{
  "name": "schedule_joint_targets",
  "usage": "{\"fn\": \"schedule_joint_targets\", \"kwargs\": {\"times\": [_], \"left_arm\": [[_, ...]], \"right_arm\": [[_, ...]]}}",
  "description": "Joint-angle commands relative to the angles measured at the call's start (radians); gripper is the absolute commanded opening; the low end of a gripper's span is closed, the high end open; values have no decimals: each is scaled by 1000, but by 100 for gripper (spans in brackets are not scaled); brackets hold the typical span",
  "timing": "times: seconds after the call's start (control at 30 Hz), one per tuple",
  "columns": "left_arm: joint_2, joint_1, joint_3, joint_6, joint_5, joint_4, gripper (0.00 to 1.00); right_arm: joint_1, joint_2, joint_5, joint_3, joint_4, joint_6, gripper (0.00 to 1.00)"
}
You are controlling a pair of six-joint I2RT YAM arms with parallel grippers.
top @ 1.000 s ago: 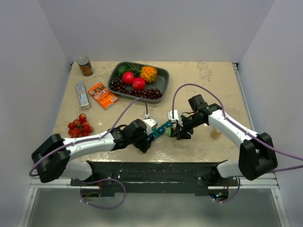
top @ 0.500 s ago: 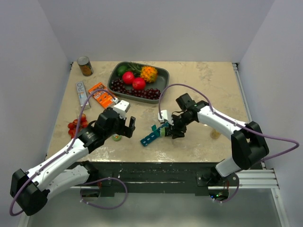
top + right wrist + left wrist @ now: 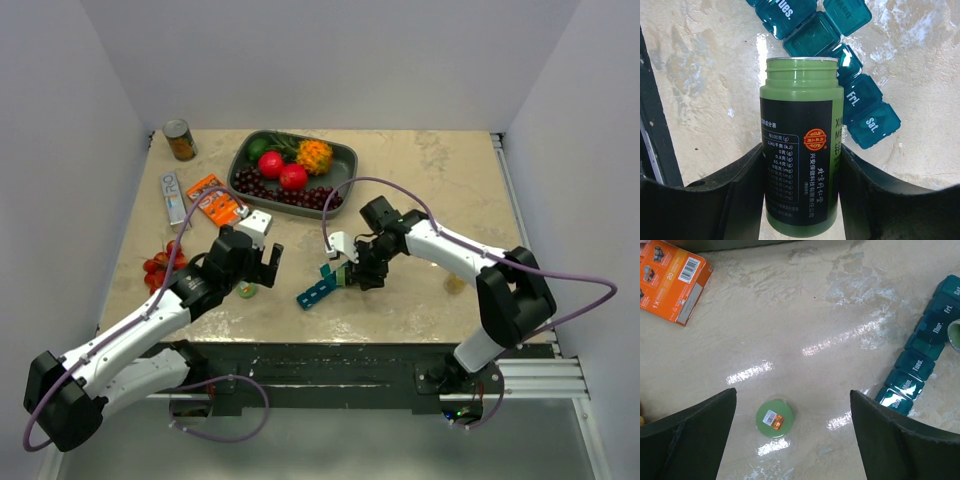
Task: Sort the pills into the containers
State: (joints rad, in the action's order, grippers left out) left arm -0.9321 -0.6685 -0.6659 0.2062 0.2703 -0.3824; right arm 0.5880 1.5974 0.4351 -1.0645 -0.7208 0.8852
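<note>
While my left gripper [image 3: 792, 395] hangs wide open above a green cap [image 3: 775, 418], my right gripper [image 3: 801, 147] clamps an uncapped green bottle [image 3: 800, 100] over the teal pill organizer [image 3: 812, 35], near the desk's [image 3: 430, 170] front edge.

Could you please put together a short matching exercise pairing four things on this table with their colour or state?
Things:
1. bottle
2. cap
3. pill organizer
4. cardboard box

Colour or state:
A. teal, day names on its lids
B. orange, with a barcode
C. uncapped, gripped in the right jaws
D. flat on the table below the open left jaws

Pairs: 1-C; 2-D; 3-A; 4-B
</note>
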Motion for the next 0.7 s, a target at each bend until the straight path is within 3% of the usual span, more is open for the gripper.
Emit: {"fn": "schedule_joint_targets", "kwargs": {"times": [0.0, 0.67], "left_arm": [[25, 6, -24, -10, 69, 46, 100], [69, 6, -14, -10, 98, 51, 100]], "right_arm": [[18, 7, -30, -51, -3, -25, 0], [64, 45, -121, -100, -35, -63, 0]]}}
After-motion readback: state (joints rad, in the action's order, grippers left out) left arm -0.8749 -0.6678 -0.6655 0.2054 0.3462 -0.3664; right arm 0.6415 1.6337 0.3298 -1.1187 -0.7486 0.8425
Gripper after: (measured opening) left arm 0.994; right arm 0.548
